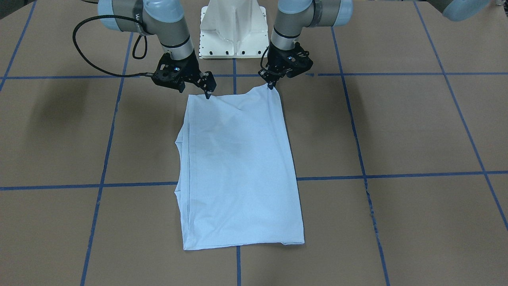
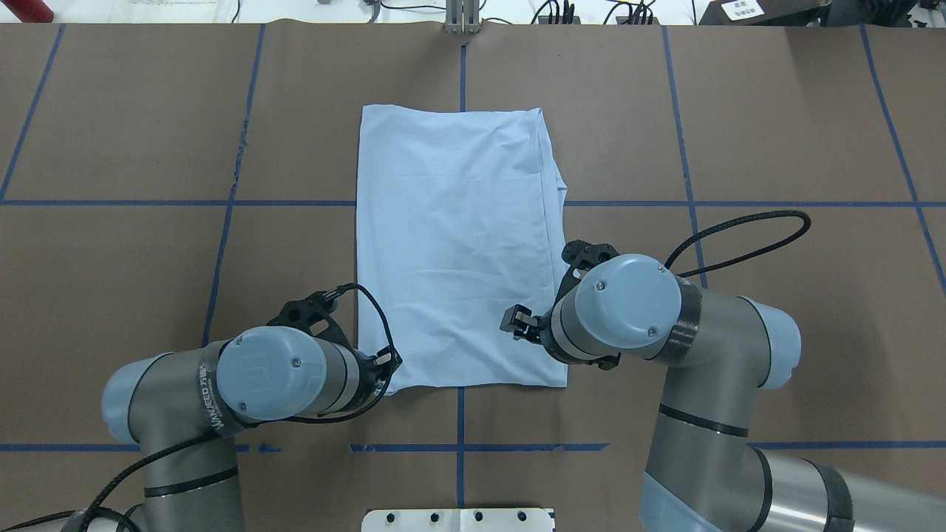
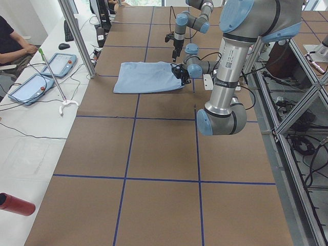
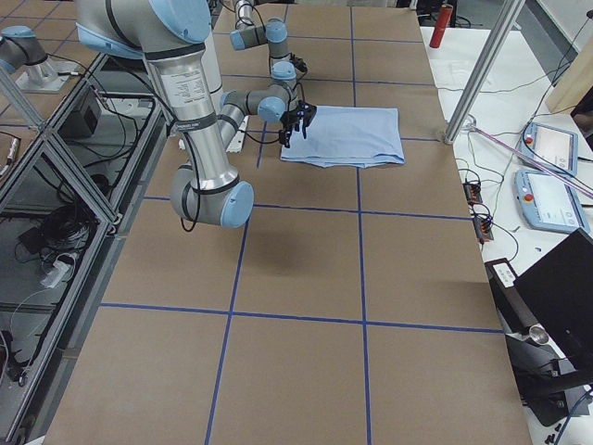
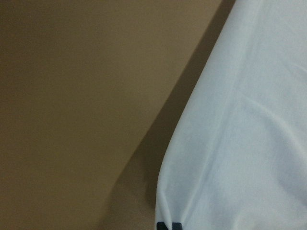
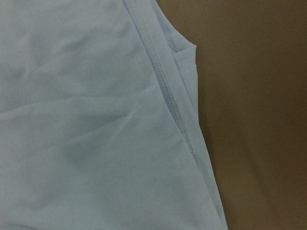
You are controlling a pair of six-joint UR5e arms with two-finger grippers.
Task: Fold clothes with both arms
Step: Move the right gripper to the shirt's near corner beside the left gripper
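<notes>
The light blue T-shirt (image 1: 238,167) lies folded lengthwise into a long rectangle on the brown table (image 2: 111,295); its chest print and neck label are hidden. My left gripper (image 1: 272,85) is shut on the shirt's near corner on my left, which peaks slightly upward. Two dark fingertips show at the gathered cloth (image 5: 240,143) in the left wrist view. My right gripper (image 1: 207,94) has its fingers apart above the opposite near corner. The right wrist view shows hemmed cloth (image 6: 96,120) and the brown table. In the overhead view both wrists cover parts of the shirt (image 2: 451,244).
The white pedestal base (image 1: 233,31) stands just behind the shirt's near edge. Blue tape lines (image 1: 397,174) grid the table. A metal post (image 3: 77,36), tablets (image 3: 31,84) and a seated person (image 3: 13,41) are beyond the far edge. A red cylinder (image 3: 15,204) lies at the left end.
</notes>
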